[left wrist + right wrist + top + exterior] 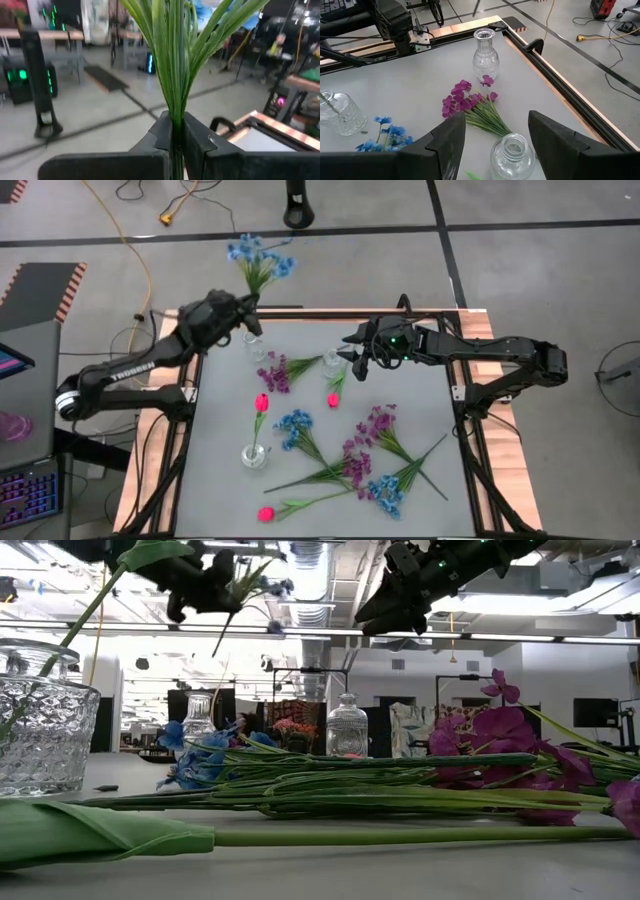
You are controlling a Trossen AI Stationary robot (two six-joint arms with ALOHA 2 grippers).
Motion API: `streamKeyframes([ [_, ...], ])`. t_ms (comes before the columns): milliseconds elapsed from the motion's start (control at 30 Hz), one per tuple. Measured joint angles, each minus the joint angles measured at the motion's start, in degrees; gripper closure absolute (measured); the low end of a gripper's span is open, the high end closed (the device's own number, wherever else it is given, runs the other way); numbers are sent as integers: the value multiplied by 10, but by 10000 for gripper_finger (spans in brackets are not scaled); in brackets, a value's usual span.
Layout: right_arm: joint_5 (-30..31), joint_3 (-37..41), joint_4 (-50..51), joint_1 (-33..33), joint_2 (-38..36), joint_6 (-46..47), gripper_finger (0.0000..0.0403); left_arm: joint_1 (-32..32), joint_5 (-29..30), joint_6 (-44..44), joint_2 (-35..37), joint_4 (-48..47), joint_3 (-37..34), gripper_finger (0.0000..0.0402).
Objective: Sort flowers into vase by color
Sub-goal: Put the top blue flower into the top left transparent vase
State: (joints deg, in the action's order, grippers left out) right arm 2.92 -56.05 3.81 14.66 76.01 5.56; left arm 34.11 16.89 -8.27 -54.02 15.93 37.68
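Observation:
My left gripper (247,308) is at the table's far left corner, shut on a blue flower (260,258) whose blooms reach past the far edge. My right gripper (497,130) hangs open above a clear vase (512,152) near the far middle and touches nothing. A second clear vase (257,346) stands close to the left gripper. A purple flower (465,100) lies on the table between the two vases. A short glass vase (255,452) holds a pink tulip (261,402). Several blue, purple and pink flowers (350,465) lie flat near the front. My left gripper pinches the blue flower's bundle of green stalks (175,107) between its two fingers, below where the leaves fan out. The fingers point level toward the table's far edge. The flower sticks out beyond the fingertips, lifted clear, with its blooms (262,252) over the floor.
Another pink tulip (333,398) lies beside the middle vase. A black frame rail (330,312) runs along the table's far edge. Bare grey tabletop (420,390) shows at the right under the right arm. A stand's base (298,205) is on the floor beyond.

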Motion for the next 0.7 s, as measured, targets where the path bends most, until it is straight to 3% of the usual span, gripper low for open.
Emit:
streamKeyframes([
  [267,0,0,0,0,0,0,159,0,43,93,6,216,-123,396],
  [700,0,0,0,0,0,0,159,0,78,122,6,240,-173,395],
])
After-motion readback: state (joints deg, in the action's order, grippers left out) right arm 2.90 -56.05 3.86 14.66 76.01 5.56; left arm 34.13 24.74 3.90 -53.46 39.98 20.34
